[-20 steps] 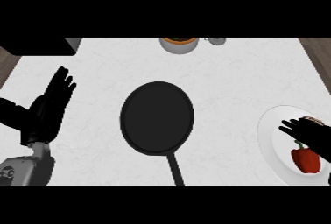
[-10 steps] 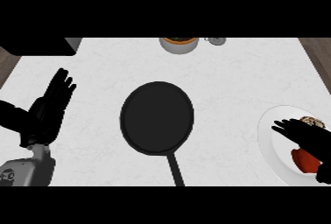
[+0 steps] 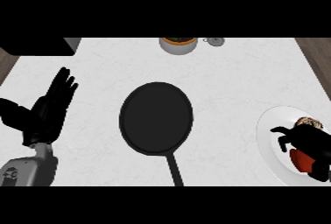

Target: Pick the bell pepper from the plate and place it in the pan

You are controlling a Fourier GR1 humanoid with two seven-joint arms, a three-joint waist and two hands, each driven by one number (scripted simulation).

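Observation:
A white plate [image 3: 270, 131] lies at the counter's right edge with a red bell pepper [image 3: 299, 161] on it. My right hand [image 3: 311, 143] sits on top of the pepper. Its fingers and thumb curl down round the pepper and hide most of it, so only the lower left part shows red. The pepper still rests on the plate. A black pan [image 3: 156, 117] sits in the middle of the counter, nothing in it, with its handle [image 3: 173, 168] pointing toward me. My left hand [image 3: 48, 109] rests open at the left edge, fingers up.
A brownish speckled item [image 3: 310, 122] lies on the plate just beyond my right hand. At the far edge stand a pale bowl [image 3: 178, 44] and a small grey object [image 3: 214, 41]. A dark block [image 3: 35, 46] fills the far left corner.
My right hand has come down over the pepper, and its spread fingers have curled round it. The left hand and the pan have not moved.

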